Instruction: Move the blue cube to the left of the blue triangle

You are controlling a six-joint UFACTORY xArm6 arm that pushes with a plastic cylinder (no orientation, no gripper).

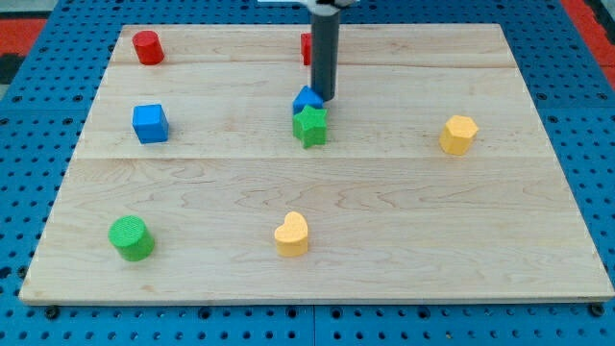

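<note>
The blue cube (pixel 150 123) sits on the wooden board at the view's left, about mid-height. The blue triangle (pixel 306 98) lies near the board's centre top, touching the green star (pixel 310 126) just below it. My dark rod comes down from the view's top, and my tip (pixel 326 100) rests at the blue triangle's right edge, far to the right of the blue cube.
A red cylinder (pixel 147 47) stands at the top left. A red block (pixel 307 48) is partly hidden behind the rod. A yellow hexagon-like block (pixel 459 134) is at the right, a yellow heart (pixel 291 234) at bottom centre, a green cylinder (pixel 131 237) at bottom left.
</note>
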